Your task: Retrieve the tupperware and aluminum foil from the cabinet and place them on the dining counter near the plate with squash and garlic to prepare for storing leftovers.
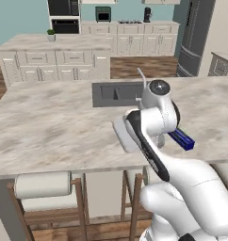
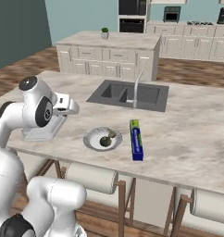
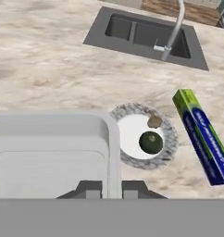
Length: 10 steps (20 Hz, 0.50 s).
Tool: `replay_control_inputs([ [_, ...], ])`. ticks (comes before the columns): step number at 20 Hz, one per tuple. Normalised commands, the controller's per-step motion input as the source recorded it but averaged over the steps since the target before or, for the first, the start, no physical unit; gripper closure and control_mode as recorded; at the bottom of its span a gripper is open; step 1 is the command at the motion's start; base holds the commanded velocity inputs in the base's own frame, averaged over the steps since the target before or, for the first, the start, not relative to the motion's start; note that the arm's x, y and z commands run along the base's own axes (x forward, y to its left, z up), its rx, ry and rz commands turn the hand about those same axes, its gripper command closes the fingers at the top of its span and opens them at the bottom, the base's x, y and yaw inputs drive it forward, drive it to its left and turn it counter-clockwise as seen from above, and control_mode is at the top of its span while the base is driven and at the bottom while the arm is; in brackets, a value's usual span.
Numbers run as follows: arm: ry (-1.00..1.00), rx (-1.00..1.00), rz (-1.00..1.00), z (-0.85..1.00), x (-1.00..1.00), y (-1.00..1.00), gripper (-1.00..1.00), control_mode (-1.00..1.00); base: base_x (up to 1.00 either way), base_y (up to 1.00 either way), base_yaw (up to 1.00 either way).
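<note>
- My hand (image 3: 111,190) is clamped on the tupperware's (image 3: 49,155) rim, held just above the bench (image 3: 49,74).
- Foil (image 2: 136,139) already lies beside the plate (image 2: 93,141).
- Risk: releasing high, it could bounce into the plate.

The dining counter (image 2: 188,134) has a stone top, pale with cloudy marble streaks, and it looks smooth. The sink (image 3: 144,39) set in it is dark grey and dull, not shiny. The faucet (image 3: 171,32) looks like grey metal. The tupperware (image 3: 53,152) looks like pale plastic, smooth and a bit see-through. The aluminum foil (image 3: 202,136) comes in a card box, blue and green. The plate (image 3: 167,139) has a speckled rim and a plain white middle. The floor (image 2: 26,69) looks like brown wood.
</note>
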Motion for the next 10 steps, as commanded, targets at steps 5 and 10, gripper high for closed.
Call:
replay_control_inputs([
  [5,0.0,0.0,-0.06,-0.44,0.9,0.14,1.0,-1.0,0.0,0.0,0.0],
  [10,0.0,0.0,-0.05,-0.61,0.65,0.18,1.0,-1.0,0.0,0.0,0.0],
])
